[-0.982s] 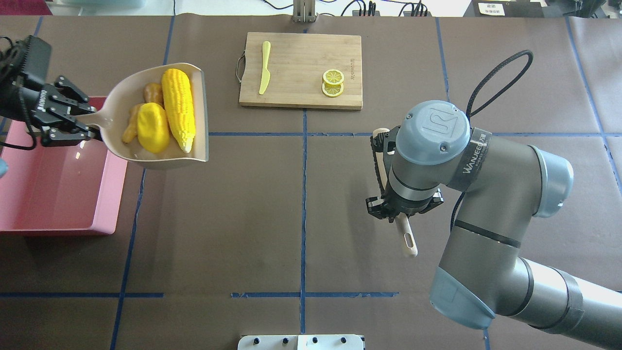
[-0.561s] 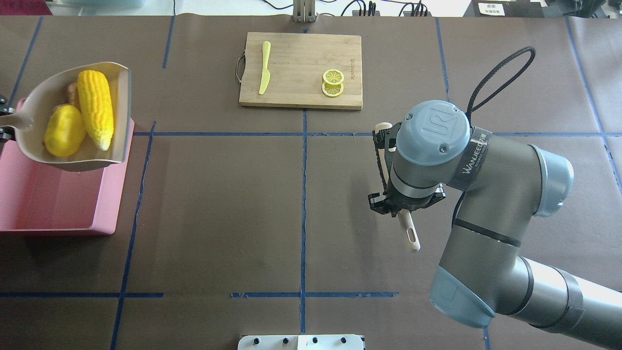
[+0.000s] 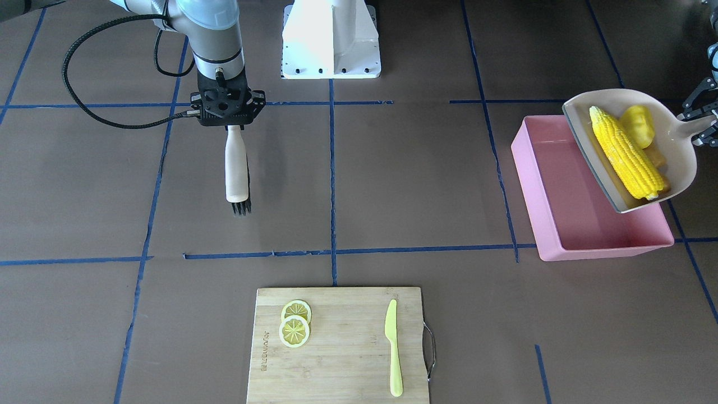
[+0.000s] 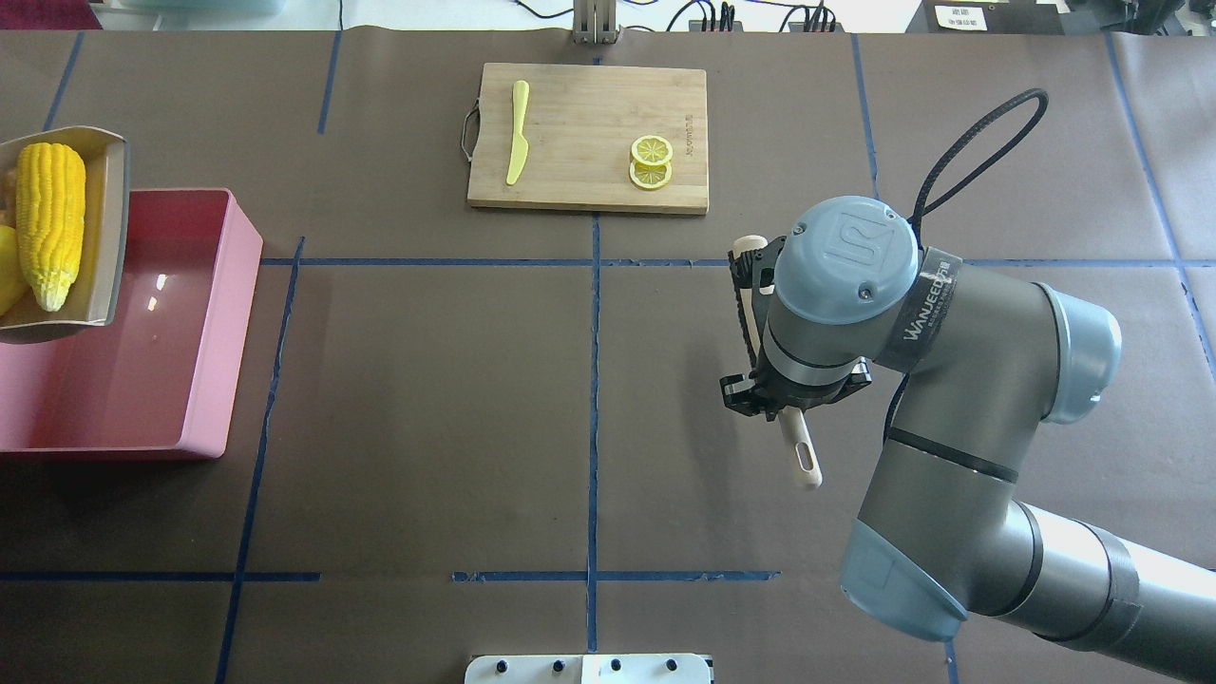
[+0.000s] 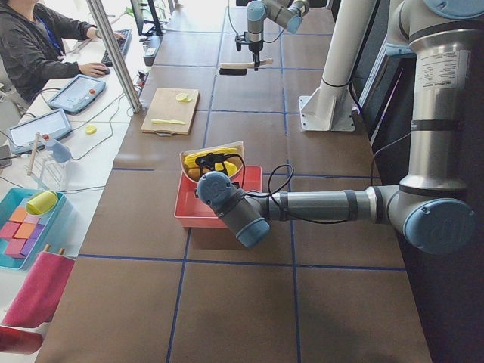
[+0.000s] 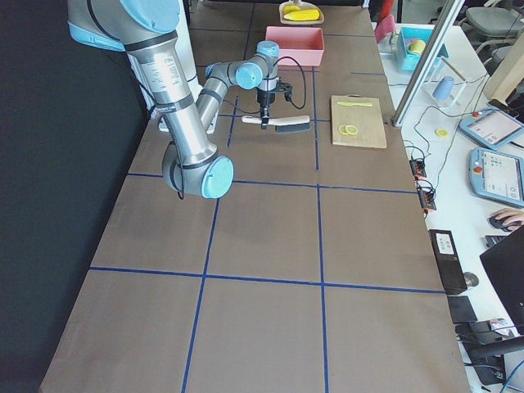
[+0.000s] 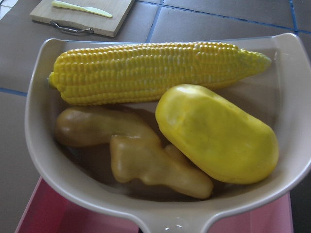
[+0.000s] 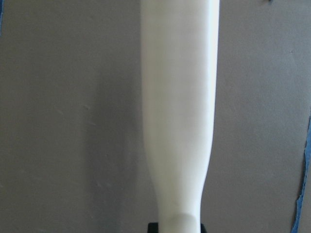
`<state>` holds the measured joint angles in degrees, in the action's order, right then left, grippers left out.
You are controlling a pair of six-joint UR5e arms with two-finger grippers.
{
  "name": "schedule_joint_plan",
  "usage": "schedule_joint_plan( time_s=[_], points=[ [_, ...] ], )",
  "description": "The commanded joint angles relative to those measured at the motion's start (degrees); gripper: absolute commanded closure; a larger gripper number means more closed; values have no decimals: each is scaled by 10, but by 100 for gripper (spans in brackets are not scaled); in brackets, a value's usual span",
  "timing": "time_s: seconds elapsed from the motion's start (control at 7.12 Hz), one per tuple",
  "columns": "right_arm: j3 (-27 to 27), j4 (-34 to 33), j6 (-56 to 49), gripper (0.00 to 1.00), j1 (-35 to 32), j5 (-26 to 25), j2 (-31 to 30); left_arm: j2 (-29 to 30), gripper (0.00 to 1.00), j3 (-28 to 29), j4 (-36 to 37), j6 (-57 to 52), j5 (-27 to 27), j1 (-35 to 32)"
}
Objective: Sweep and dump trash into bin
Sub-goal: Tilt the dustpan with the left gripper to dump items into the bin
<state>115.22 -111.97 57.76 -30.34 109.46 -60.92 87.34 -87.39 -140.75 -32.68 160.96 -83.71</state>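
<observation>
- The right gripper (image 3: 229,124) is seen closest to the robot's base, pointed straight down, with its fingers clamped on the pale handle of a brush (image 3: 236,168).
- The brush is held roughly level and directed away from the base, its dark bristles at the outer end. A shadow is cast beside it on the brown table (image 3: 420,179), and it appears to be held well above the surface.
- In the right wrist view, only the smooth white handle is shown against the table.
- The left gripper (image 3: 704,120) is found at the table's left end, cut off by the edge of the front-facing view. Its fingers are closed around the handle of a beige dustpan (image 3: 680,154).
- The dustpan is held in the air and tilted, with its open lip turned toward the inside of the pink bin (image 3: 583,224), over the bin's outer side.
- All three pieces of trash are carried in the dustpan. The corn cob (image 3: 622,151) is laid along the open lip, the yellow potato-like lump (image 3: 636,124) is set behind it, nearer the handle, and the ginger root (image 7: 146,160) is wedged beside the lump.
- The bin is rested on the table beneath the dustpan.
- Farthest from the base, a wooden cutting board (image 3: 348,348) is placed. On it a yellow-green knife (image 3: 394,348) and two overlapping lemon slices (image 3: 295,324) are laid, well apart from each other.
</observation>
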Motion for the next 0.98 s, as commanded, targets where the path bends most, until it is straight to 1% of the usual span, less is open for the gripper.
schedule_joint_plan(
  time_s=[0.0, 0.42, 0.7, 0.84],
  points=[
    [-1, 0, 1, 100, 0, 0, 0, -6, 100, 0, 0, -5, -56, 11],
    [-3, 0, 0, 100, 0, 0, -2, -9, 100, -1, 10, -14, -110, 71],
    [-2, 0, 1, 100, 0, 0, -4, -10, 100, -1, 56, -88, -121, 76],
    [-2, 0, 2, 100, 0, 0, -7, -9, 100, -1, 65, -96, -122, 74]
  ],
)
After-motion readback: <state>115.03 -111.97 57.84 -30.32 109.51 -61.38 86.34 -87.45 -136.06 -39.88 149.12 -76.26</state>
